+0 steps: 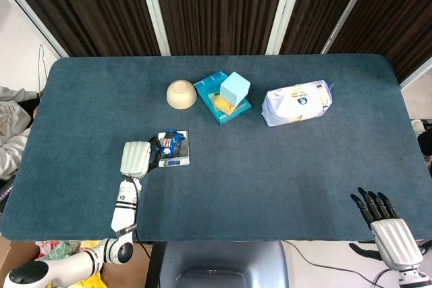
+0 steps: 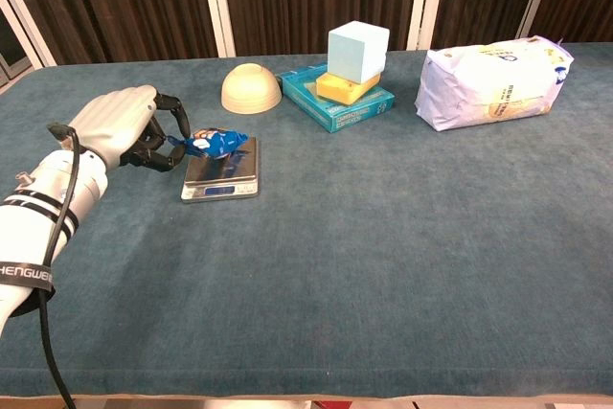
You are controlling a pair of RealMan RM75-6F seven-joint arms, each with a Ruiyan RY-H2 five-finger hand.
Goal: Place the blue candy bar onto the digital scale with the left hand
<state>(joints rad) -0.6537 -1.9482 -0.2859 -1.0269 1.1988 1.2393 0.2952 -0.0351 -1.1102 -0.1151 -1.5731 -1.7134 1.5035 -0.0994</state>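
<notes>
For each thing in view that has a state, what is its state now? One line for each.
Blue candy bar: lying flat on the scale, one end at the left fingers.
Silver digital scale: upright, bearing the bar.
Beige bowl: upside down.
Light blue cube: stacked on yellow block, on teal box.
White packet: closed, lying flat.
Left hand: beside the scale.
Right hand: open, empty.

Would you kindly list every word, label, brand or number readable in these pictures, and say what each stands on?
"HENGWE": on the black band of the left arm's forearm, cut off at the picture's edge.
White package: blue and yellow printing, too blurred to read.
Teal box: markings too small to read.
Digital scale: display and front labels too small to read.
Blue candy bar: wrapper print unreadable.
</notes>
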